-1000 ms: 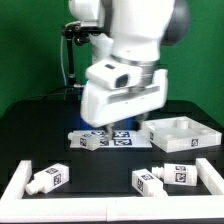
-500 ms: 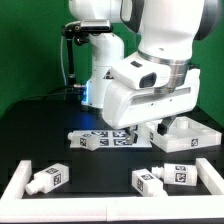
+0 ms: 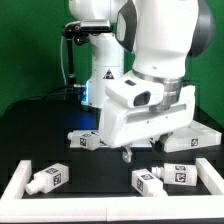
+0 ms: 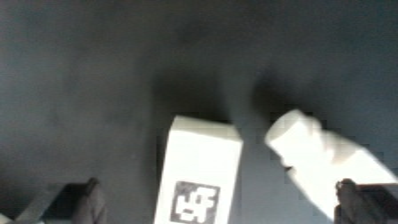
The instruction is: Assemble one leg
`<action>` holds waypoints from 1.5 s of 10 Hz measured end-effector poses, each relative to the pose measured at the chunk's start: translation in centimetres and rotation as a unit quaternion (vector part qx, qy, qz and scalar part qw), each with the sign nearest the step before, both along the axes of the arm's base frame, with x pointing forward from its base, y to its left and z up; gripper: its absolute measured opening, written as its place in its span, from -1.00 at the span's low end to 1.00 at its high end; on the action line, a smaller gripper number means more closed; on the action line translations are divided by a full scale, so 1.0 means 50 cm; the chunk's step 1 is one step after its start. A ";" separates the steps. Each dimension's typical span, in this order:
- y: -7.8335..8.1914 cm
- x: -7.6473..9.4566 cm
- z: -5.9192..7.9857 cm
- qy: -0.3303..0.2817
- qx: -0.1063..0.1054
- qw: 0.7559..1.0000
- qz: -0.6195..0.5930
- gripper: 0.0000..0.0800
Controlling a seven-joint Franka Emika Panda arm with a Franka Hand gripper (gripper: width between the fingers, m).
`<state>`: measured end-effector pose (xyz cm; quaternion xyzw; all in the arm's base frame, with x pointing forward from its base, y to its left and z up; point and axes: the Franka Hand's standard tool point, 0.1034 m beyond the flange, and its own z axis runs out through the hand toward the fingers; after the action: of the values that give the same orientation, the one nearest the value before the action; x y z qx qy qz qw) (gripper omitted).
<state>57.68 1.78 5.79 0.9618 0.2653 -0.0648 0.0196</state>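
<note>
Several white legs with square tags lie on the black table. One leg (image 3: 48, 179) is at the front on the exterior view's left. Two legs (image 3: 150, 181) (image 3: 181, 173) lie at the front right, and another leg (image 3: 88, 140) lies further back. My gripper (image 3: 130, 153) hangs low over the table, behind the two front right legs. In the wrist view the gripper (image 4: 214, 205) is open and empty. Its dark fingers (image 4: 75, 200) stand far apart, with a tagged leg (image 4: 201, 172) lying below and between them. A second white piece (image 4: 324, 150) lies close beside that leg.
The large white tray-like part (image 3: 197, 140) sits at the back right, partly hidden by the arm. A white rail (image 3: 18, 182) borders the table's front and left. The marker board is hidden behind the arm.
The arm has swung toward the exterior view's right and come forward and lower. It now covers the marker board and the left end of the tray-like part. The legs have not moved.
</note>
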 end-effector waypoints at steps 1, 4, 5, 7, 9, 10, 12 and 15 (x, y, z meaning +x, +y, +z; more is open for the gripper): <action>0.000 0.017 -0.015 -0.020 0.003 1.000 0.000 0.62; -0.004 0.035 -0.027 -0.043 0.016 0.999 0.004 0.62; -0.003 0.035 -0.027 -0.043 0.016 0.999 0.004 0.62; -0.004 0.034 -0.029 -0.042 0.016 0.999 0.004 0.62; -0.012 0.043 -0.046 -0.038 0.016 0.999 -0.005 0.62; -0.004 0.053 -0.053 -0.037 0.017 0.999 -0.011 0.62; 0.010 0.050 -0.076 -0.039 0.019 0.999 -0.015 0.62; 0.000 0.051 -0.096 -0.051 0.021 0.998 -0.018 0.62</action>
<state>60.22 1.78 1.01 0.9686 0.2482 -0.0107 0.0115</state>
